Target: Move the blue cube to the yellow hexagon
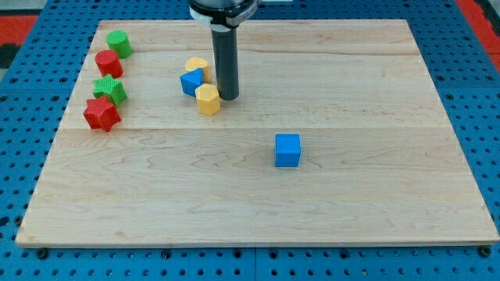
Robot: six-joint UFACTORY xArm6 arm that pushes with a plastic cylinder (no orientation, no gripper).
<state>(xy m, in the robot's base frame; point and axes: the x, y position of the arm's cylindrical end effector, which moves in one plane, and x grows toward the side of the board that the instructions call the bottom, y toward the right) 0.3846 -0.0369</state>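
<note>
The blue cube (287, 150) sits alone on the wooden board, right of centre. The yellow hexagon (208, 99) lies up and to the view's left of it, in a small cluster. My tip (228, 97) rests on the board just right of the yellow hexagon, close to or touching it. The blue cube is well apart from my tip, down and to the view's right.
A second blue block (191, 82) and a yellow block (198, 67) sit just above the hexagon. At the view's left edge stand a green cylinder (119, 43), a red cylinder (108, 62), a green star (109, 90) and a red star (101, 114).
</note>
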